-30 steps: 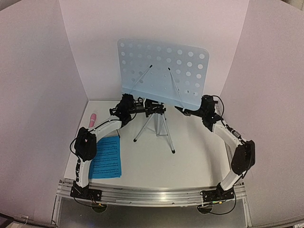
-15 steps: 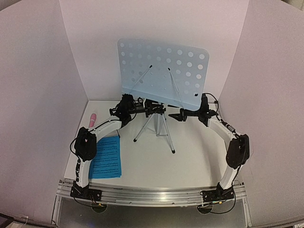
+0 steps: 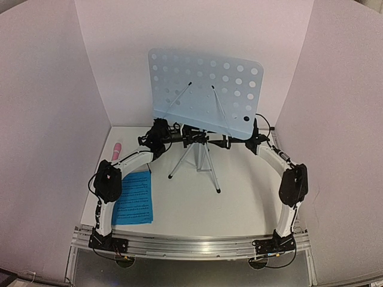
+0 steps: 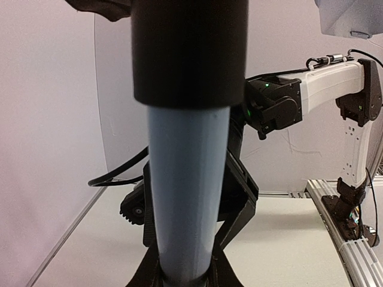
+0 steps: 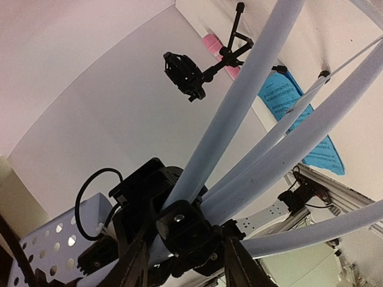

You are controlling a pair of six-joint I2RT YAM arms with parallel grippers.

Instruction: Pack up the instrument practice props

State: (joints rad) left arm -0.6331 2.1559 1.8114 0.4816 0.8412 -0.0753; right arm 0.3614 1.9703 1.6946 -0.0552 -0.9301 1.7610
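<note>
The pale perforated music stand (image 3: 203, 89) stands on its silver tripod (image 3: 200, 164) at the back middle. My left gripper (image 3: 184, 136) is shut on the stand's pole (image 4: 188, 191) just below a black collar. My right gripper (image 3: 225, 143) is open, its fingers (image 5: 134, 263) straddling the black tripod hub (image 5: 188, 230) from the other side. The pink microphone (image 3: 116, 150) lies at the far left. The blue sheet-music pages (image 3: 134, 197) lie near left. The small black mic stand (image 5: 187, 73) shows only in the right wrist view, next to the microphone (image 5: 212, 45).
White walls close in the back and both sides. The tripod legs (image 5: 287, 149) spread toward the front and left. A metal rail (image 3: 191, 245) runs along the near edge by the arm bases.
My right arm has swung left from the desk's right corner until its gripper reaches the tripod hub. The left arm and the stand have not moved.
</note>
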